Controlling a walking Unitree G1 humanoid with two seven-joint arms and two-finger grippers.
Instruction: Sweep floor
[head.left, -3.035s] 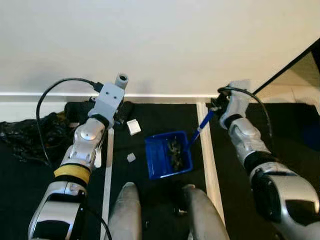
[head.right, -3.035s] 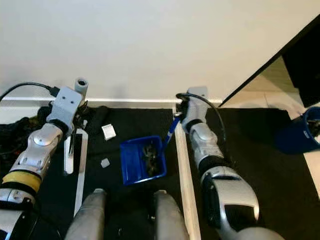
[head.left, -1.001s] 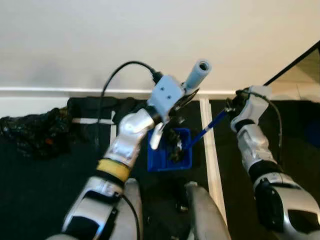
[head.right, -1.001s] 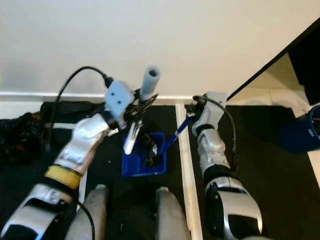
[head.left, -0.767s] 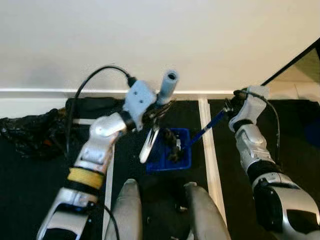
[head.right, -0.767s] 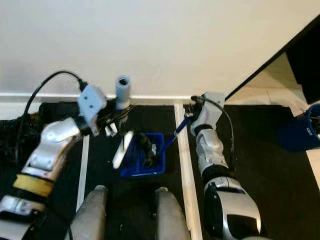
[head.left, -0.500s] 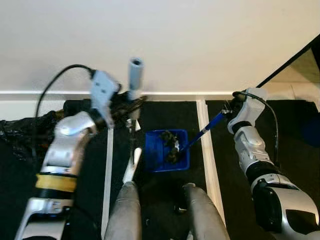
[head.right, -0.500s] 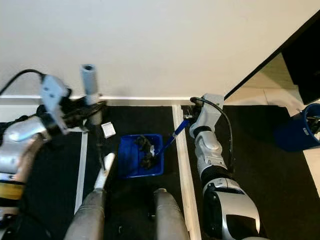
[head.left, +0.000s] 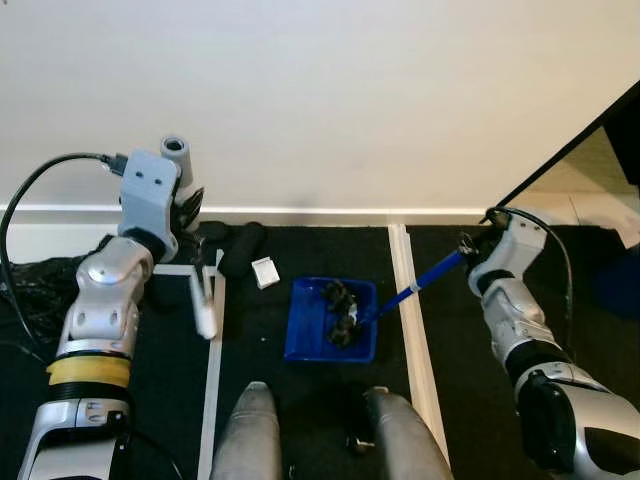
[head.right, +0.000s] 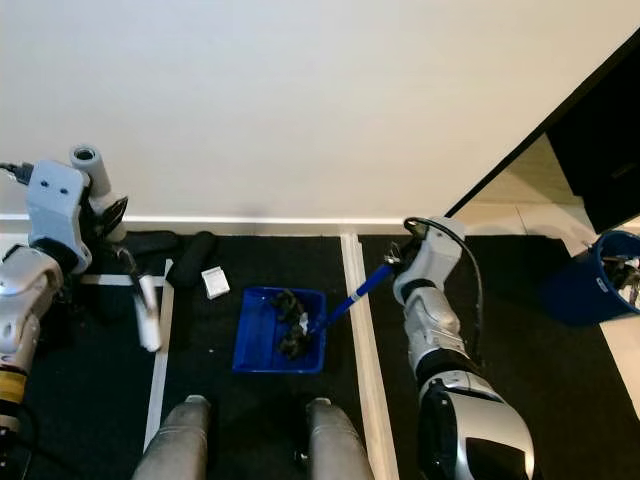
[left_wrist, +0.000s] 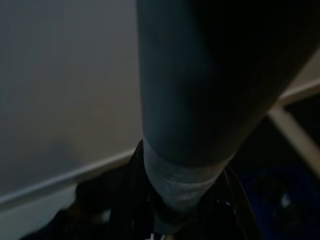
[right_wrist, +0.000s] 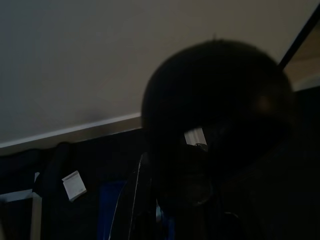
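Observation:
My left gripper (head.left: 185, 207) is shut on a grey broom handle (head.left: 175, 150), held out to the left near the wall. The handle looms close in the left wrist view (left_wrist: 185, 125). The broom's white lower part (head.left: 205, 310) hangs over a white floor line. A blue dustpan (head.left: 305, 338) lies on the black floor in front of my legs, with dark debris (head.left: 340, 305) inside. Its blue handle (head.left: 420, 280) slants up to my right gripper (head.left: 468, 245), which is shut on it. A white scrap (head.left: 265, 272) lies on the floor between broom and dustpan.
Black bundles (head.left: 240, 245) lie along the skirting board, and a crumpled black bag (head.left: 25, 290) sits at far left. White lines (head.left: 405, 300) cross the dark floor. A blue bin (head.right: 600, 275) stands at far right beside a dark panel (head.right: 600, 150). My legs (head.left: 250, 430) are below.
My left arm has swung the broom from over the dustpan out to the left, toward the wall. The right gripper keeps hold of the dustpan handle. The camera has shifted slightly.

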